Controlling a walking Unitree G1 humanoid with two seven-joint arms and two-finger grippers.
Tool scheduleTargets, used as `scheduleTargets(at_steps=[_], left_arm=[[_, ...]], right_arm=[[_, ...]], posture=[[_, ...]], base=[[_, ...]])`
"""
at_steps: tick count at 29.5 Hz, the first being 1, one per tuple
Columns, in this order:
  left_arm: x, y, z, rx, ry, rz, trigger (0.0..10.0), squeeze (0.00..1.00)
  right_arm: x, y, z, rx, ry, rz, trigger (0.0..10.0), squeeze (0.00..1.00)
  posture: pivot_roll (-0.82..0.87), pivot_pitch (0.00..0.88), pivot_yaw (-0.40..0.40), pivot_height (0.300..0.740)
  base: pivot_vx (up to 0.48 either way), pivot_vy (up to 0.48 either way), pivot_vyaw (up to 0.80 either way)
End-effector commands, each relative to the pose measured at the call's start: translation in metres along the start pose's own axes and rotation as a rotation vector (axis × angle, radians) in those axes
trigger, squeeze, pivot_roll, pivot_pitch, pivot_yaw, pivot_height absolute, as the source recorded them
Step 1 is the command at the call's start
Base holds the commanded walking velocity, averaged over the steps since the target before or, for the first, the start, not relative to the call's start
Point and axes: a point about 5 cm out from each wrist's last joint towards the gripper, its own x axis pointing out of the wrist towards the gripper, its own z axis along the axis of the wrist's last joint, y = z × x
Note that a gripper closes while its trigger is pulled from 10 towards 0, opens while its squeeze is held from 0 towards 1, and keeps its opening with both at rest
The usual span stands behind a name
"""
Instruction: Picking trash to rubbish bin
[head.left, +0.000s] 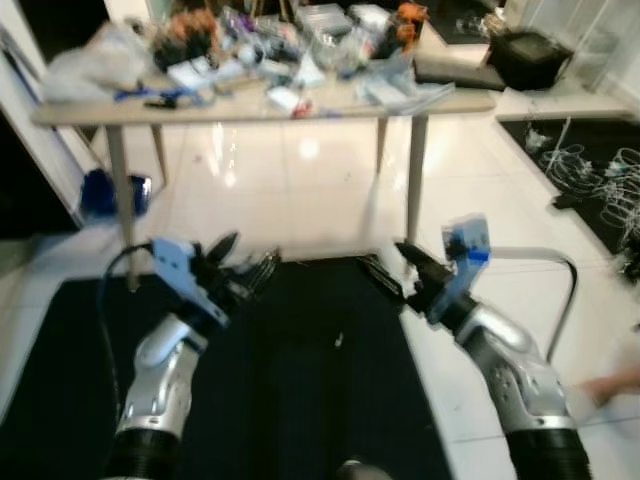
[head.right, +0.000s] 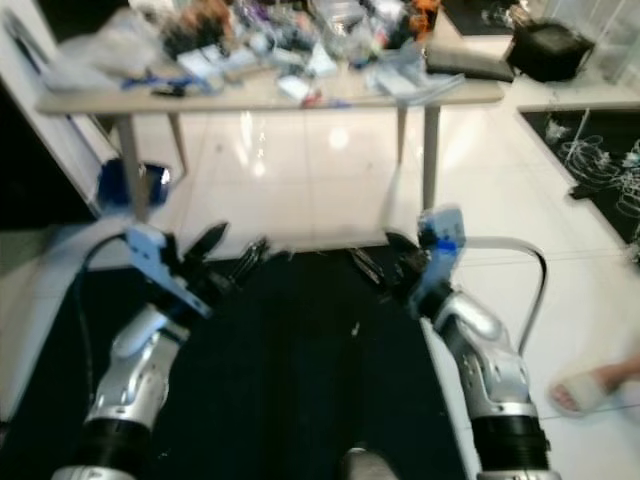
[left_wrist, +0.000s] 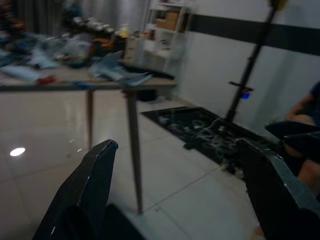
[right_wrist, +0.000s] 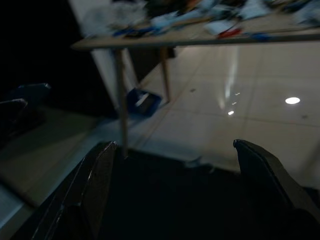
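On the bench (head.left: 250, 108) lies a heap of trash (head.left: 290, 45): plastic bags, papers and small packets, all blurred. Under its left end a blue container (head.left: 112, 192) stands on the white floor (head.left: 300, 190); what it holds I cannot tell. The left claw (head.left: 245, 265) and the right claw (head.left: 385, 270) hang over a black mat (head.left: 300, 380), both with fingers wide apart and holding nothing. The trash is well apart from both claws, farther ahead

Two silver arms held out in front, bent inward. Left gripper (head.left: 243, 262) spread wide, empty. Right gripper (head.left: 388, 266) spread wide, empty.
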Motion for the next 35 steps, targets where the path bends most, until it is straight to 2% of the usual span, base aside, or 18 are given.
scheduleTargets(at_steps=[1,3,35], left_arm=[[-0.0038,0.0024,-0.0015,0.003,0.019,0.009,10.0,0.00],[-0.0038,0.0022,-0.0015,0.002,0.020,0.008,10.0,0.00],[-0.0043,0.0021,-0.0029,0.000,0.024,-0.003,10.0,0.00]], right_arm=[[0.0008,0.0034,-0.0048,0.020,0.013,0.008,10.0,0.00],[0.0011,0.0035,-0.0047,0.027,0.008,0.007,10.0,0.00],[0.0005,-0.0005,-0.0027,0.020,0.000,-0.016,10.0,0.00]], posture=[[0.02,0.000,-0.006,0.740],[0.02,0.000,-0.006,0.740],[0.02,0.000,-0.006,0.740]], base=[[0.480,0.000,-0.78],[0.480,0.000,-0.78],[0.480,0.000,0.00]])
